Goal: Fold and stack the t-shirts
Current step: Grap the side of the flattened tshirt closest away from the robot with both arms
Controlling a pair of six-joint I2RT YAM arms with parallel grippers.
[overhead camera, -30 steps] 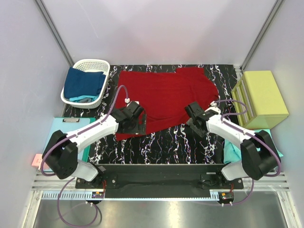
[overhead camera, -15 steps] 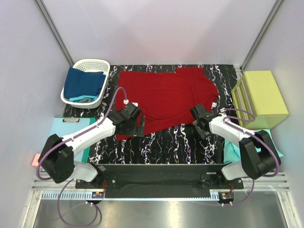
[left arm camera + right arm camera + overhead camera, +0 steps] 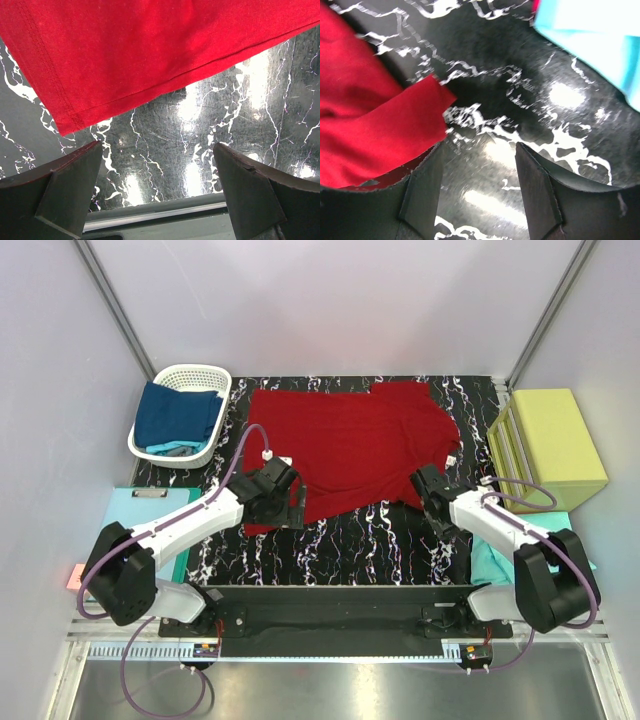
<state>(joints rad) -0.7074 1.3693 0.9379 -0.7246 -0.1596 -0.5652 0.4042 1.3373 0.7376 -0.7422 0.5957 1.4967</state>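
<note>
Red shirt (image 3: 350, 445): spread flat across the far half of the table (image 3: 350, 545), its right side bunched and uneven; the near hem runs slanting from the left gripper up towards the right one
Red shirt, left wrist view (image 3: 150, 45): the near left corner with its stitched hem lies on the table just beyond the fingers
Red shirt, right wrist view (image 3: 375, 125): a loose flap points out over the table, its edge just beside the left finger (image 3: 422, 195); I cannot tell whether they touch
Left gripper (image 3: 290, 505): low at the shirt's near left corner, jaws spread as wide as they go, nothing in them; in its own camera (image 3: 157, 165) only bare table shows between the fingers (image 3: 60, 185)
Right gripper (image 3: 428, 490): low at the shirt's near right edge, jaws partly apart and gripping nothing; in its own camera (image 3: 477, 165) bare table shows in the gap, the red flap off to the left of it
Navy shirts (image 3: 178, 415): heaped in the white basket (image 3: 190, 371) at the far left corner, apart from the red shirt
Teal cloth (image 3: 488, 562): at the near right, partly under the right arm; in the right wrist view its pale edge (image 3: 600, 35) shows at the top right, well apart from the red flap
Box (image 3: 555, 440): yellow-green, at the right edge of the table, beyond the teal cloth
Pale-blue sheet (image 3: 130, 515): flat at the left edge, near side of the basket, partly under the left arm
</note>
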